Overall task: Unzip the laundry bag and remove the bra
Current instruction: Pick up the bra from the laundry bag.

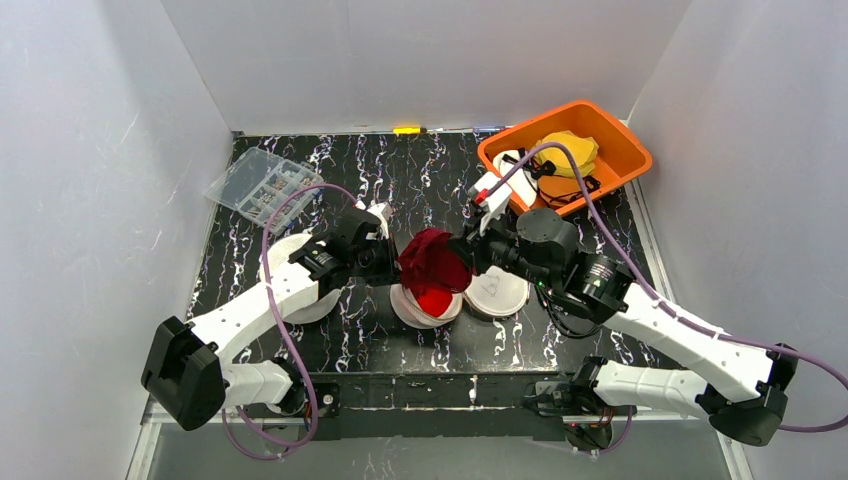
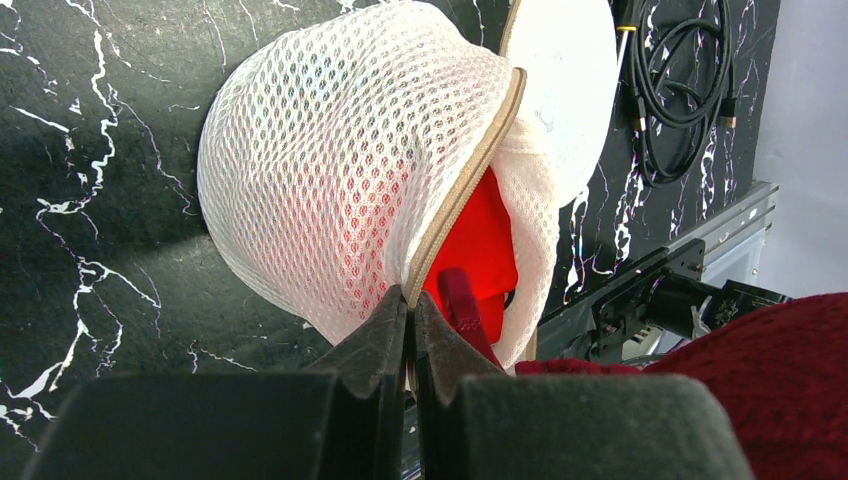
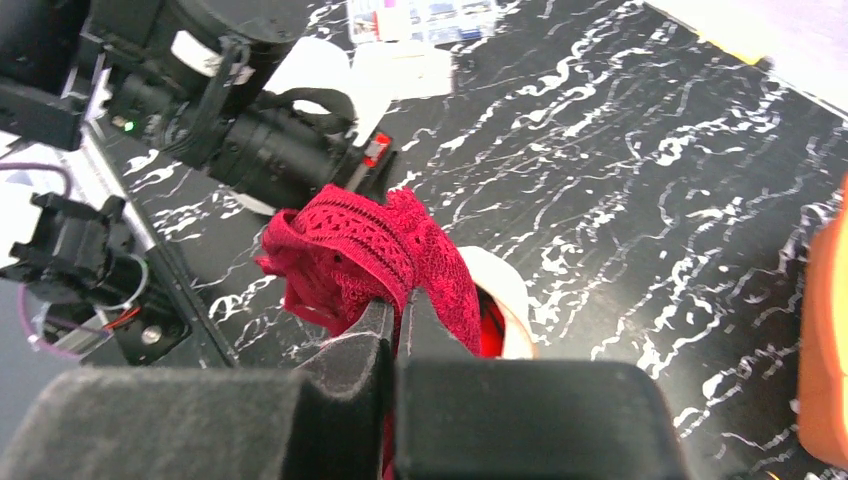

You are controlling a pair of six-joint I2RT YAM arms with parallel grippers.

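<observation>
The bra [image 1: 435, 258], dark red lace, is hanging in the middle of the top view, lifted partly out of the laundry bag [image 1: 405, 308]. The right gripper [image 1: 468, 250] is pinching it from the right side of the frame. In the right wrist view the two fingers are pressing together on a fold of the lace [image 3: 370, 250] at the lower centre.

The laundry bag is lying on the black marbled table [image 1: 400, 170] just below the bra, a white mesh dome with its zipper standing open. In the left wrist view the mesh [image 2: 330, 170] is filling the centre of the frame. A tan zipper edge [image 2: 465, 190] is running down it, and bright red fabric [image 2: 485, 250] is showing through the gap. The left gripper [image 2: 411, 305] is clamping shut on the bag's rim at the lower end of that zipper edge.

A white round piece [image 1: 497, 292] is sitting just right of the bag, and another [image 1: 290, 290] is lying under the left arm. An orange bin [image 1: 625, 150] holding a yellow item [image 1: 570, 150] is sitting at the upper right, and a clear plastic box [image 1: 262, 185] at the upper left.
</observation>
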